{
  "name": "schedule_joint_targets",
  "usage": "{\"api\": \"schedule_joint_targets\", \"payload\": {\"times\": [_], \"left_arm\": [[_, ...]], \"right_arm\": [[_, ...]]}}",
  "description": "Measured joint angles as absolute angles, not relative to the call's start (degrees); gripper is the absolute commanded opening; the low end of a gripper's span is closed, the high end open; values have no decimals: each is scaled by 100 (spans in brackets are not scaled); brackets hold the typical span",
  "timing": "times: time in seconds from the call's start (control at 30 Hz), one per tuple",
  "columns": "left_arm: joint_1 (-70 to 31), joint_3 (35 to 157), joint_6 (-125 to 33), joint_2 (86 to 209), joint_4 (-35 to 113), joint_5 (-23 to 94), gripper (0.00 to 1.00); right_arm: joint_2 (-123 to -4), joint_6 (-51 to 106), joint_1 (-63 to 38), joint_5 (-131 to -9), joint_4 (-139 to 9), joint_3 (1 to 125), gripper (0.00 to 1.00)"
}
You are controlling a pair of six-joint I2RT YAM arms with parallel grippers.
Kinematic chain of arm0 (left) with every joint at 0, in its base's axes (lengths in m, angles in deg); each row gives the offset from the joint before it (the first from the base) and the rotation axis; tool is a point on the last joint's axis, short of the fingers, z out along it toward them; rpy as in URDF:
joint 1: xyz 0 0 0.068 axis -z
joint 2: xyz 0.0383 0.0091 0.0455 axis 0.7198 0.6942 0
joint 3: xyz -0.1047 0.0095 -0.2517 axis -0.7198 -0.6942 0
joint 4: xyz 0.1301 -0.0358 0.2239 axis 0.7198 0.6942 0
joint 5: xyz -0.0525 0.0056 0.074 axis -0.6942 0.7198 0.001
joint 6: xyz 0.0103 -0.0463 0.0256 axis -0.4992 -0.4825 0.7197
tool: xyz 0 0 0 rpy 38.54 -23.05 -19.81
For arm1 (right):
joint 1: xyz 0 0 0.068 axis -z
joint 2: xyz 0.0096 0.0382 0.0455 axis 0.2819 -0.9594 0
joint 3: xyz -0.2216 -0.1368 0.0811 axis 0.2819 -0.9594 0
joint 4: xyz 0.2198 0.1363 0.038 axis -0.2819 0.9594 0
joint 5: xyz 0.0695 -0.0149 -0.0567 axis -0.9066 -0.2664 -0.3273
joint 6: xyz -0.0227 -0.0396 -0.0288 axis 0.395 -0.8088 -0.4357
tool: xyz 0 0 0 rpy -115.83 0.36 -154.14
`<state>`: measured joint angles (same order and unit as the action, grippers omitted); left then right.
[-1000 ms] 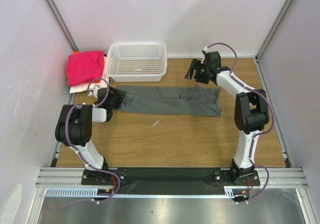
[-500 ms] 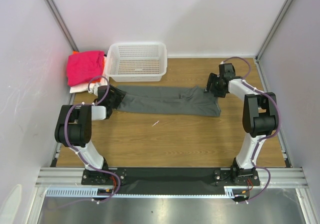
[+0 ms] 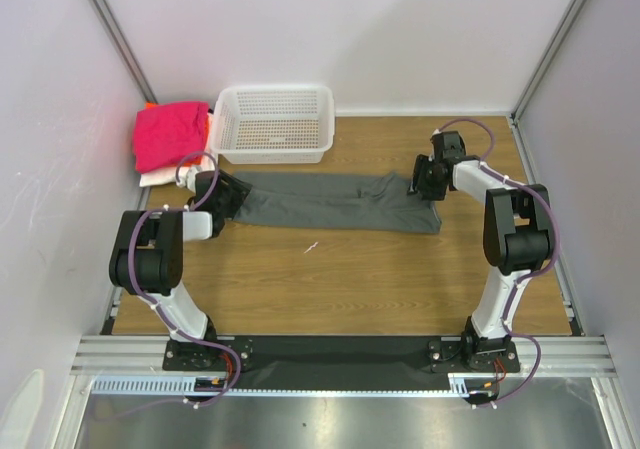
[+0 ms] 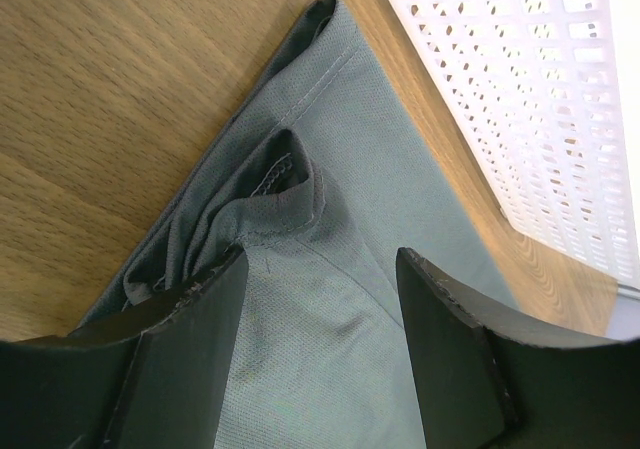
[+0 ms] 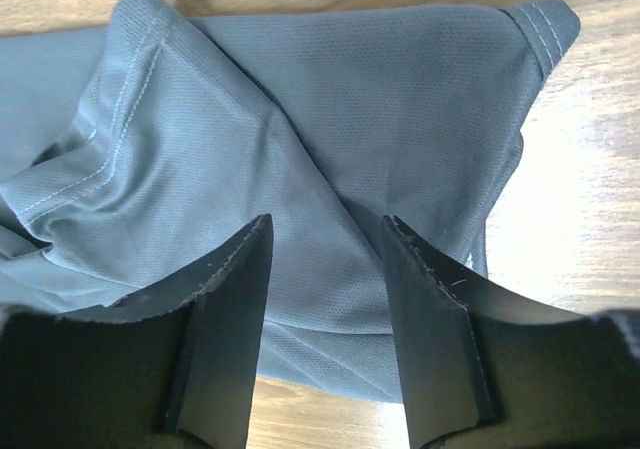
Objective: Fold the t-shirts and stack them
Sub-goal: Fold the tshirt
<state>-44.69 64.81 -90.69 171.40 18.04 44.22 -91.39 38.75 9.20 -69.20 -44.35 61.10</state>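
A dark grey short-sleeved cloth t-shirt (image 3: 340, 201) is shown as a matt, finely pin-holed knit with pale stitched seams. The brown wooden table (image 3: 350, 279) beneath is seen smooth and grained, with a light sheen. A white plastic mesh basket (image 3: 272, 155), upper centre, is perforated throughout. A magenta-pink cloth t-shirt (image 3: 168, 134), upper left, appears soft and matt.

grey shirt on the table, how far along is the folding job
Done: the grey t-shirt lies folded into a long strip; a pink t-shirt tops a pile beside the basket. In hand: the left gripper and right gripper sit at the strip's ends, fingers open over the cloth. Left: folding it shorter and stacking it.
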Motion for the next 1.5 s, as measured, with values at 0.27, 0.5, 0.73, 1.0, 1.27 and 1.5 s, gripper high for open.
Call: {"api": "schedule_joint_targets", "payload": {"times": [0.27,0.5,0.73,1.0,1.27,1.5], "left_arm": [[-4467,6534,-9023,17140,1898,4433,68],[-4467,6567,-8984,17140,1953,4494,68],[-4467,6575,-8984,17140,1981,4529,68],[-4467,6575,-8984,17133,1996,4562,68],[-4467,6575,-8929,17107,2027,4588,68],[-4345,6709,-8317,16923,2243,4520,71]], "right_arm": [[-9173,3838,909,-6900,-4332,6110,39],[-9296,3775,902,-6896,-4275,6110,9],[-9333,3764,911,-6776,-4227,6110,0],[-9333,3777,1038,-6579,-4203,6110,0],[-9331,3781,1051,-6699,-4209,6118,29],[-9090,3866,955,-7134,-4087,6429,39]]}}
